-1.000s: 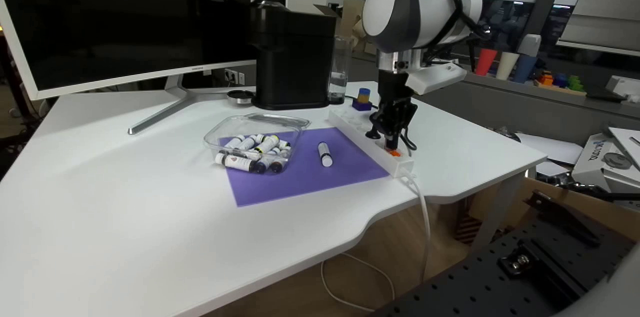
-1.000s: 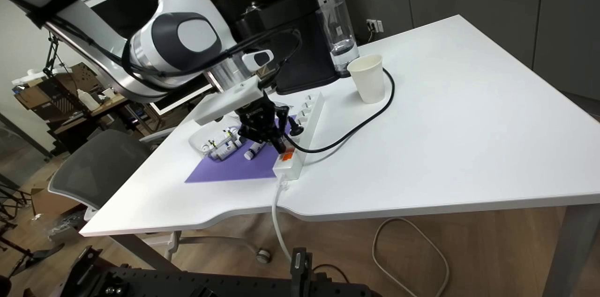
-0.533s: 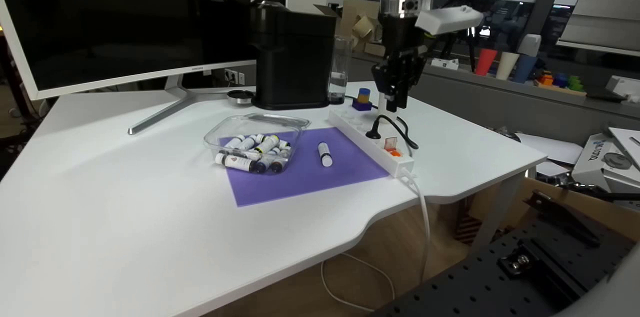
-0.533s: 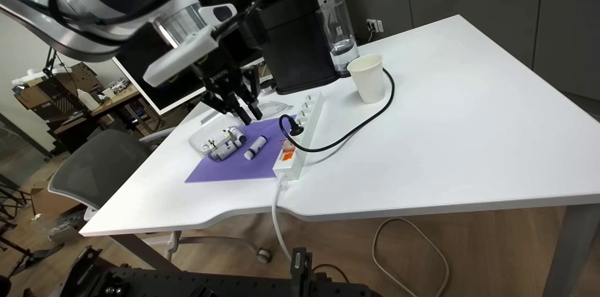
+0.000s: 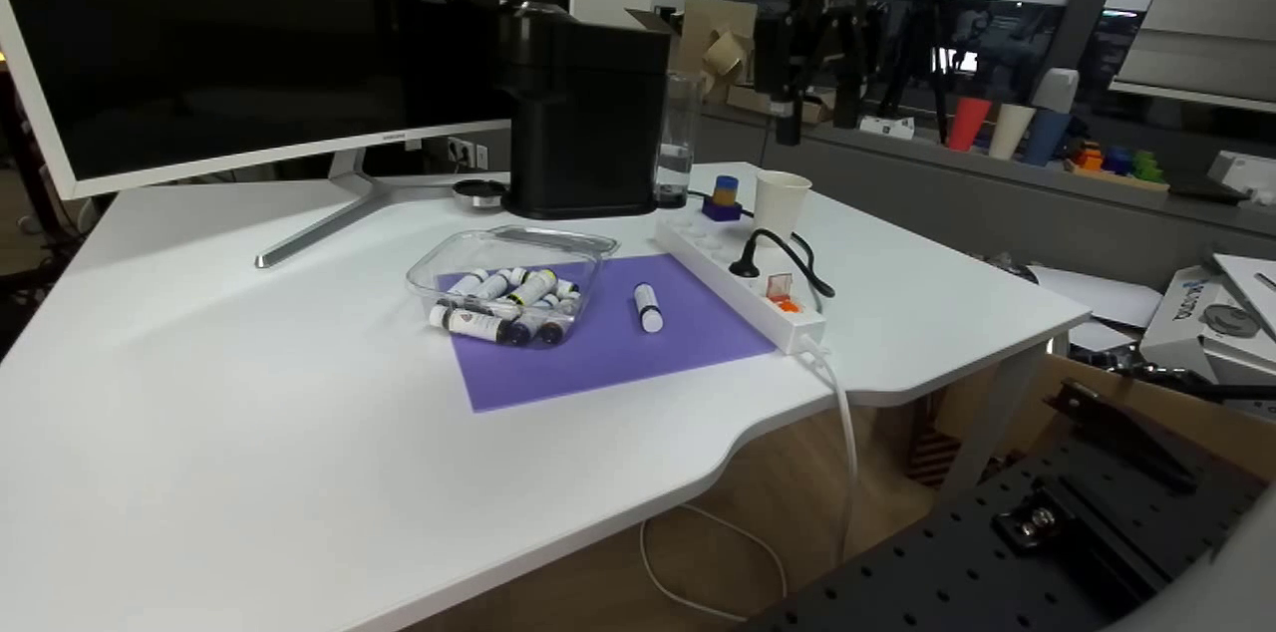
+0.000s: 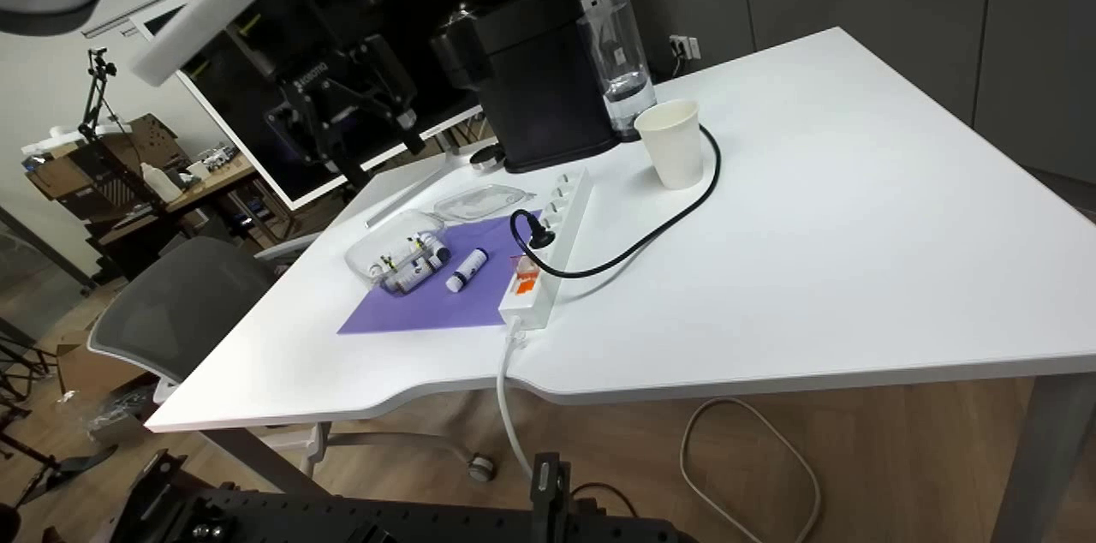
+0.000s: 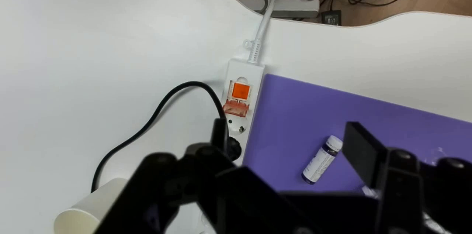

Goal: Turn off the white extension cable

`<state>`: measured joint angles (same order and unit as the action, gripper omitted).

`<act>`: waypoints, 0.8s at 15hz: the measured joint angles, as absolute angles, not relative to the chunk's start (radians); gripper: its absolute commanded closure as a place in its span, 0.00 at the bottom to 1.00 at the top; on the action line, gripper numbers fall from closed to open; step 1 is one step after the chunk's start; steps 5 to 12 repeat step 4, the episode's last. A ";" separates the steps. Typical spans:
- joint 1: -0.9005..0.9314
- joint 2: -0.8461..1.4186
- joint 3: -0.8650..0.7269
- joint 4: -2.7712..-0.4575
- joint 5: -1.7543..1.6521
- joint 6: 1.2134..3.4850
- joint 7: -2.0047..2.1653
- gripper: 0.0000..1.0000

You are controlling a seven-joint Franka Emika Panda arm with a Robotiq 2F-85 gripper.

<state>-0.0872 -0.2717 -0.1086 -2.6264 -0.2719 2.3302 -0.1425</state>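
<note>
The white extension cable (image 5: 736, 291) lies along the right edge of a purple mat, seen in both exterior views. Its orange switch (image 7: 240, 90) sits near the cord end, uncovered, with a clear reddish flap (image 7: 236, 109) folded back beside it. One black plug (image 6: 539, 235) stands in a socket, its black cord curving across the table. My gripper (image 6: 384, 158) hangs high above the table, apart from the strip. In the wrist view my gripper (image 7: 287, 140) is open, fingers wide apart, nothing held. Its arm hides part of the socket row there.
A pale paper cup (image 6: 672, 145) stands beside the strip. On the purple mat (image 7: 295, 108) lies a small bottle (image 5: 648, 307); a clear tub (image 5: 439, 263) holds several more. A black machine (image 5: 588, 114), a clear vessel (image 5: 678, 139) and a monitor (image 5: 299, 34) line the back.
My gripper was down at the switch, jaws together; it has risen well away from the strip and its fingers have spread. The switch and its folded-back flap have come into sight.
</note>
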 measured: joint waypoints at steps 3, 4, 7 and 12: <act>-0.100 -0.350 -0.093 -2.640 -0.272 2.272 -0.098 0.00; -0.105 -0.371 -0.090 -2.645 -0.272 2.255 -0.087 0.00; -0.105 -0.371 -0.090 -2.645 -0.272 2.255 -0.087 0.00; -0.105 -0.371 -0.090 -2.645 -0.272 2.255 -0.087 0.00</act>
